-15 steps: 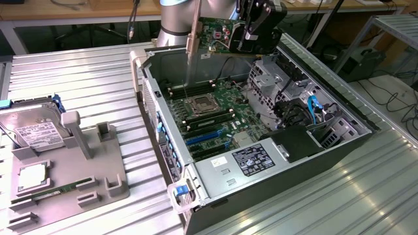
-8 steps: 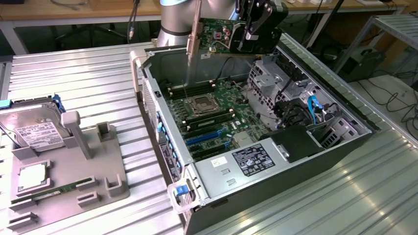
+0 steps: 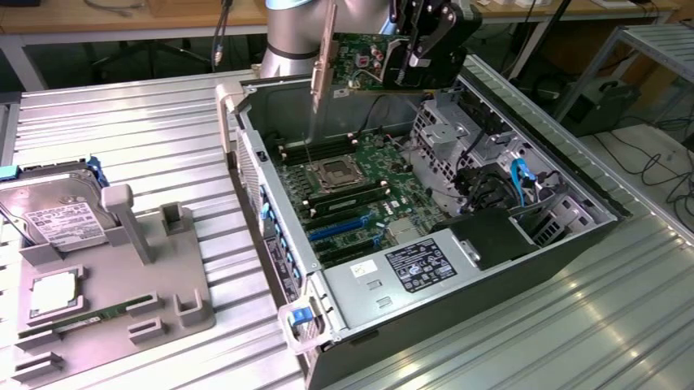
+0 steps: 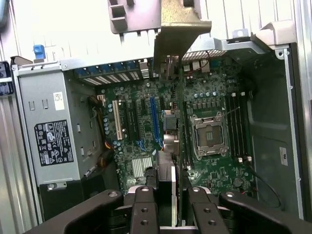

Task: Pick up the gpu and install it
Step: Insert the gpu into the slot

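Jaws pinch gpu (image 3: 360, 58) by one edge; card held upright in air, bracket (image 3: 321, 75) at its 9 o'clock end in exterior view. Gpu hangs above 12 o'clock rim of open case (image 3: 594, 195), clear of motherboard (image 3: 358, 175). Power supply (image 3: 418, 264) at case's 6 o'clock. At case's 9 o'clock, tray (image 3: 119, 301) on desk (image 3: 141, 122) carries hard drive (image 3: 54, 215), memory stick (image 3: 93, 318).
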Action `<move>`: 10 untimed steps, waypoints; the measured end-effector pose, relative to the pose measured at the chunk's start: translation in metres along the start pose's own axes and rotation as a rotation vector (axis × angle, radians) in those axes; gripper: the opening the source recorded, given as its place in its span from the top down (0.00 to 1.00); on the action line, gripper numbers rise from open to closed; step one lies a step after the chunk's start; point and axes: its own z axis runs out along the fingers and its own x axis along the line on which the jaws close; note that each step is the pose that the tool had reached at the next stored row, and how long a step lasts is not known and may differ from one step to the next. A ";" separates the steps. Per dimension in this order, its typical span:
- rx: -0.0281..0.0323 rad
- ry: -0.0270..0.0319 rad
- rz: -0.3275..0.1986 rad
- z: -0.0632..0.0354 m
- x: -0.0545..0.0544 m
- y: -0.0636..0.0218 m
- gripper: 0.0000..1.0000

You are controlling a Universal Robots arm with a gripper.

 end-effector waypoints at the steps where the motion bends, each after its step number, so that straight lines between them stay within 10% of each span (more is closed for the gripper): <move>1: 0.0016 0.0001 -0.008 0.0001 0.000 0.0000 0.72; 10: 0.0295 0.0016 -0.041 0.0011 0.000 0.0000 0.72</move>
